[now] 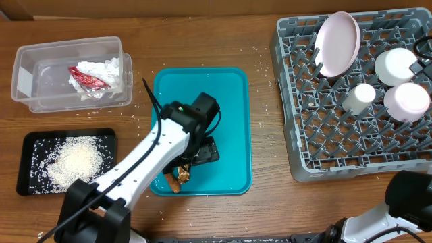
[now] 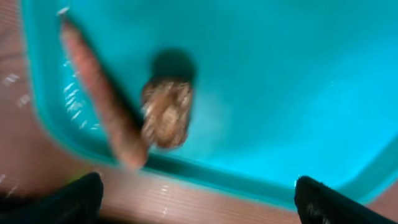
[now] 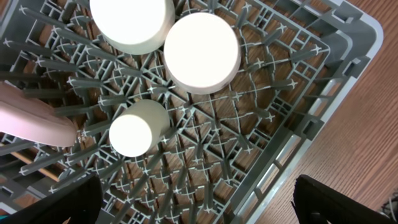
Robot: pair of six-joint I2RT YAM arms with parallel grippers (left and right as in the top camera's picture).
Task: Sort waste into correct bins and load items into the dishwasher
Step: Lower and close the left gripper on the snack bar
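Left wrist, brown scraps (image 2: 165,115) on teal tray (image 2: 280,81), left hand (image 2: 198,194) wide, rice tray (image 1: 30,140) overhead only

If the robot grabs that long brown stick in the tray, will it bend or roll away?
Probably stiff: the brown stick looks straight end to end. It seems round, so a push might roll it, but the teal tray wall beside it should stop it. Blur hides slipperiness.

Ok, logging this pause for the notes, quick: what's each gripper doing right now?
Left gripper: open, holding nothing, over the teal tray.
Right gripper: open, holding nothing, above the dish rack.
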